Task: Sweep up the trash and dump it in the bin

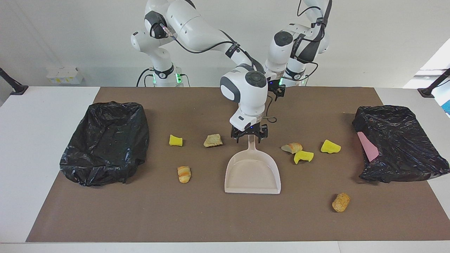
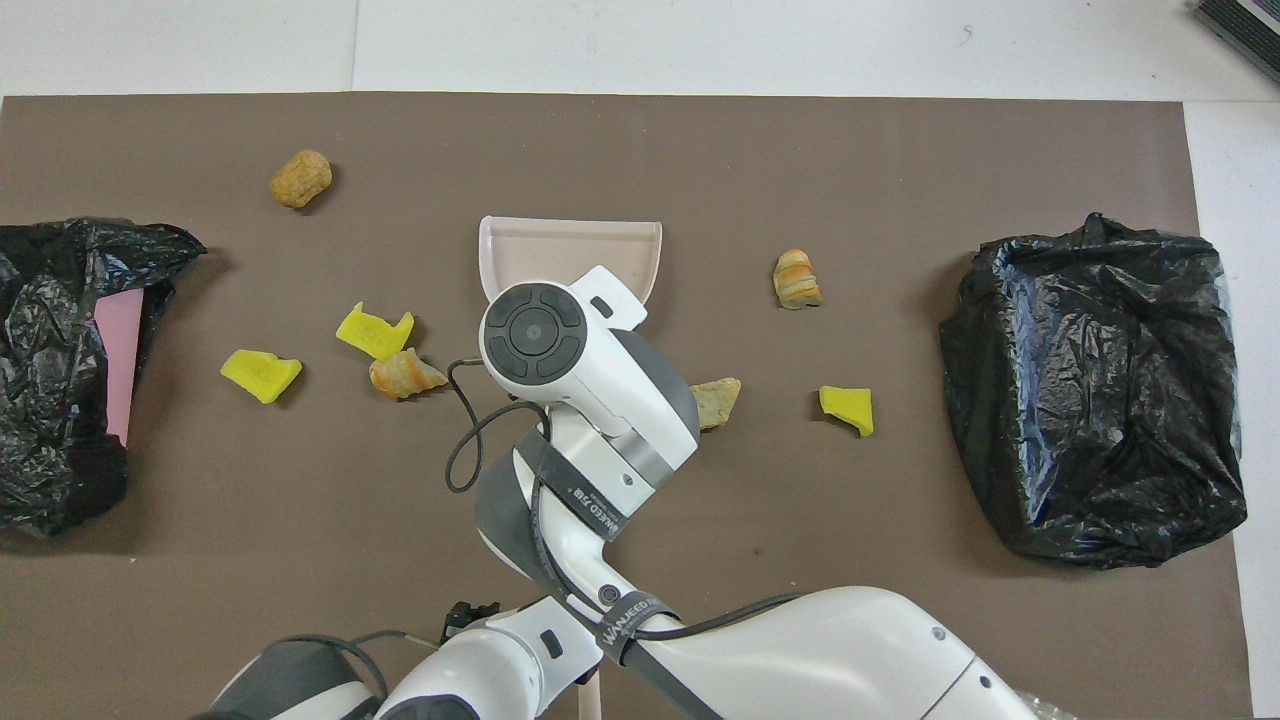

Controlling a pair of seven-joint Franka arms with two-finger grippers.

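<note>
White table [image 1: 45,140], covered almost end to end by a brown mat [image 1: 211,218]. Clock read in the overhead view, twelve farthest from the robots, centred on the pale dustpan [image 1: 253,175], flat at mid-mat, handle toward six.

At nine, at the mat's end, a crumpled black bag [image 1: 397,140]; at three, a second black bag [image 1: 105,140]. At ten, alone, a tan lump [image 1: 341,202]. Around eight, an outer yellow chunk [image 1: 330,146], a notched yellow chunk [image 1: 303,156] and, just beside it, a crusty bread piece [image 1: 291,147]. At three, close in, a striped roll [image 1: 184,174]. Around four, a flat tan crust [image 1: 212,140], then a yellow wedge [image 1: 175,140]. At six, at the mat's edge, the end of a pale handle [image 2: 590,703].
</note>
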